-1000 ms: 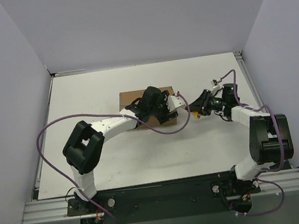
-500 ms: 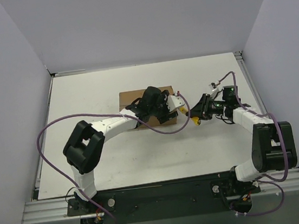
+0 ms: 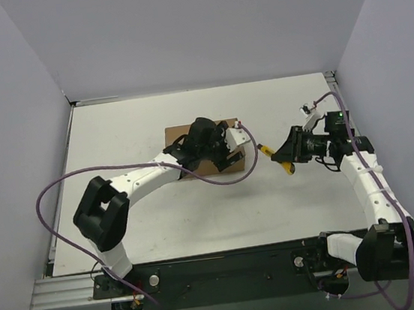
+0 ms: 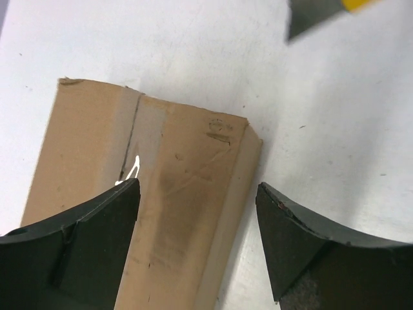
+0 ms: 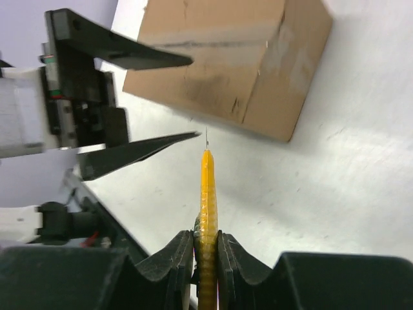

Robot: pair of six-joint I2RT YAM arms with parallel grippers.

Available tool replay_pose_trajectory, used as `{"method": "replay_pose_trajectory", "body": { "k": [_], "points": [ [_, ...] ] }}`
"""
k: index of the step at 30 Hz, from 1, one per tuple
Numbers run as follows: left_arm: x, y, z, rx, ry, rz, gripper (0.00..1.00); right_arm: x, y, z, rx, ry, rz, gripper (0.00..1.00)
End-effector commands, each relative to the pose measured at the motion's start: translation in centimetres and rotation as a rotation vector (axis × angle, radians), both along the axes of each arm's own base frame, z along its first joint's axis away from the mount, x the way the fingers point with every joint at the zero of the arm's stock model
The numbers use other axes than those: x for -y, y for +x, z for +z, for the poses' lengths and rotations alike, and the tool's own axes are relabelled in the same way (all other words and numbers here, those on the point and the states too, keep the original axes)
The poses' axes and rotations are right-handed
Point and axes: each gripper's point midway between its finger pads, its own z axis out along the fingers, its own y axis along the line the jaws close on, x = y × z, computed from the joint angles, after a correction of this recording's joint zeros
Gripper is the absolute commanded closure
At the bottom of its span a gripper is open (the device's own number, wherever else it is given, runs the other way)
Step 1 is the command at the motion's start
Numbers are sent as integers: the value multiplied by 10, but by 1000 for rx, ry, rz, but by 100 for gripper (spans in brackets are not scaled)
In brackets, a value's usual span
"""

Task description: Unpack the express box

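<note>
My left claw (image 4: 197,194) hangs spread over the box (image 5: 226,58), toward the desk's (image 3: 162,221) far edge, likely to brace it; my right claw (image 5: 206,237) pinches the knife (image 5: 207,187), blade facing it.

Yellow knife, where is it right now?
In the top view, the yellow knife is clamped in the right tool. It sits just right of the cardboard box, with its blade aimed toward the box but not touching it.
</note>
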Motion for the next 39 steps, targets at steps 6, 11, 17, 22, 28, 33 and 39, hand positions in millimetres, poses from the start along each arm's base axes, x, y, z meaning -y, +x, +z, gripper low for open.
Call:
{"method": "replay_pose_trajectory", "body": {
  "k": [6,11,17,22,28,33,39],
  "points": [
    [-65,-37,130,-11,-239,43,23,37,-7,52,303,-420,76,100],
    [-121,10,143,-9,-272,147,36,41,-17,57,232,-447,45,100],
    [-142,110,113,-120,-285,311,34,30,-29,42,242,-512,166,100],
    [-164,204,78,-203,-288,492,37,28,-27,18,249,-577,260,100],
    [-159,227,38,-306,-277,379,36,-2,-23,-11,243,-619,452,100],
    [-158,216,7,-383,-229,334,37,-37,-14,-39,219,-647,574,100],
    [-160,147,-21,-549,-139,164,38,-59,38,-60,137,-667,483,100]
  ]
}}
